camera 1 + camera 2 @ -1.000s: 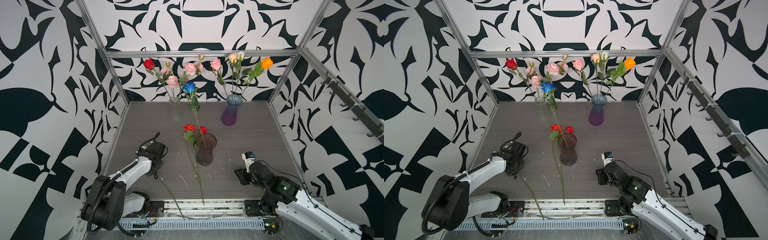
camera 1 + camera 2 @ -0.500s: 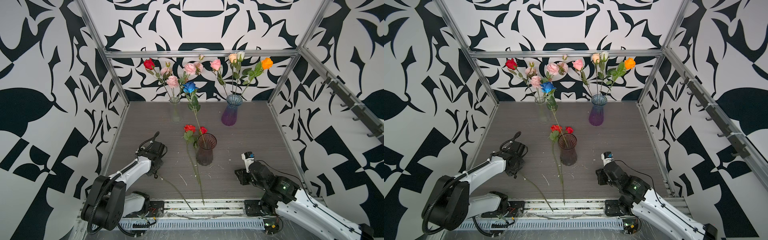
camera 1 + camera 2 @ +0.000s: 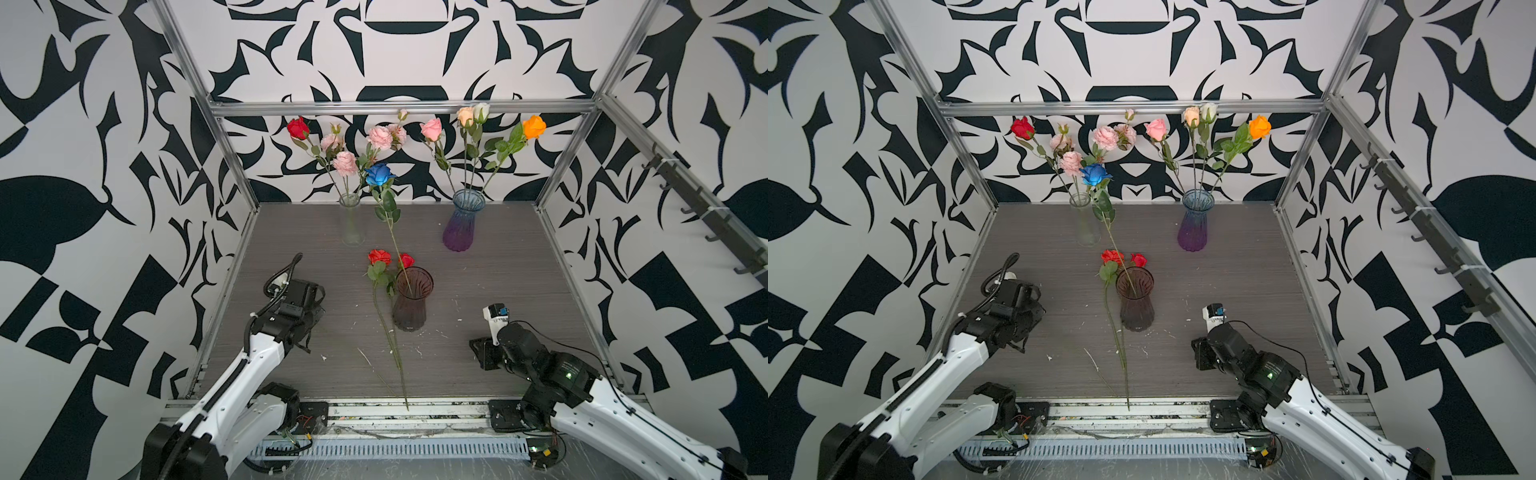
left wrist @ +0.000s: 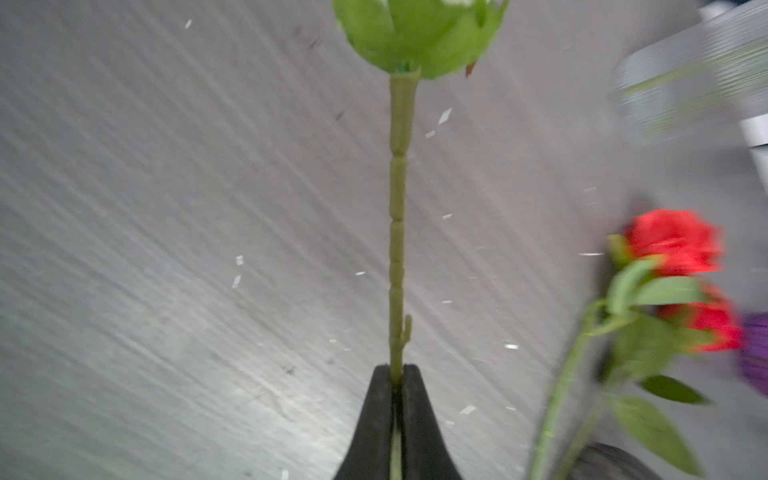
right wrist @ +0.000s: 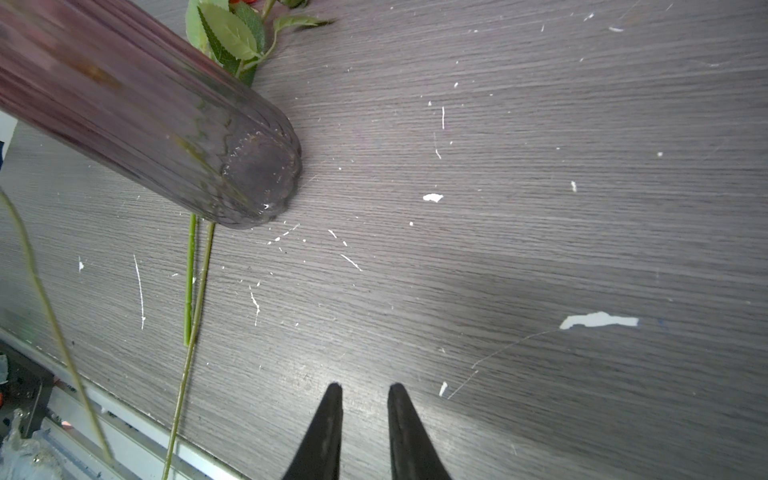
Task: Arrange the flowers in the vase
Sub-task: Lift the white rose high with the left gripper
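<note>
Risk: left gripper (image 4: 397,370) clamping tight on flower stem (image 4: 397,208), front-left of table (image 3: 498,257). Its long free end likely sweeping into dark vase (image 3: 411,299) mid-table, tipping it, or dragging red roses (image 3: 379,256) lying just beside. Right gripper (image 5: 365,388) hovering, jaws slightly parted, holding nothing.
</note>
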Robot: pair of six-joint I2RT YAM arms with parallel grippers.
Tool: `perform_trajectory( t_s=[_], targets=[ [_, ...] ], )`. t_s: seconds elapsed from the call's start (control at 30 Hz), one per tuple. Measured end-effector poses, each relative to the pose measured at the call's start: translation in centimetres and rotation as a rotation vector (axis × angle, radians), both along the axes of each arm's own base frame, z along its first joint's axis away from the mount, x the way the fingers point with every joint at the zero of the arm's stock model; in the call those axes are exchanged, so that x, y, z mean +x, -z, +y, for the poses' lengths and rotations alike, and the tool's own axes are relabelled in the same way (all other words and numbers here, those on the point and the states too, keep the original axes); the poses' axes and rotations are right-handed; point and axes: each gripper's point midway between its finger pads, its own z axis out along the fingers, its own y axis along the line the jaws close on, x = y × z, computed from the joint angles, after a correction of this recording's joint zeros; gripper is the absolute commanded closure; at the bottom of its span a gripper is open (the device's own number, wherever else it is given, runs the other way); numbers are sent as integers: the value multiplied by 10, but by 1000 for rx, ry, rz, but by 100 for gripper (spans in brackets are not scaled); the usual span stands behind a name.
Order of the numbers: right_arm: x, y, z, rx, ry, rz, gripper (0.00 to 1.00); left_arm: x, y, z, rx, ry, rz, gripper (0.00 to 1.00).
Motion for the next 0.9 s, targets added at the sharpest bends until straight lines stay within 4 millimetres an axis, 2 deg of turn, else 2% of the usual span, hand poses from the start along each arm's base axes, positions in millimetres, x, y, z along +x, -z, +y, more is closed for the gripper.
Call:
perform_trajectory(
  t_s=[0.37,0.6,0.8,0.9],
  targets=[
    [0,1,0,-6,0,6,76,24,-98,-8,-148,-40,-305,93],
    [0,1,0,-3,1,2,76,50,-177,-17,-235,-45,-508,92],
    [0,1,0,-3,1,2,76,75,-245,-25,-240,-3,-689,92],
    [0,1,0,-3,1,2,76,84,-272,-29,-230,17,-760,92]
  ],
)
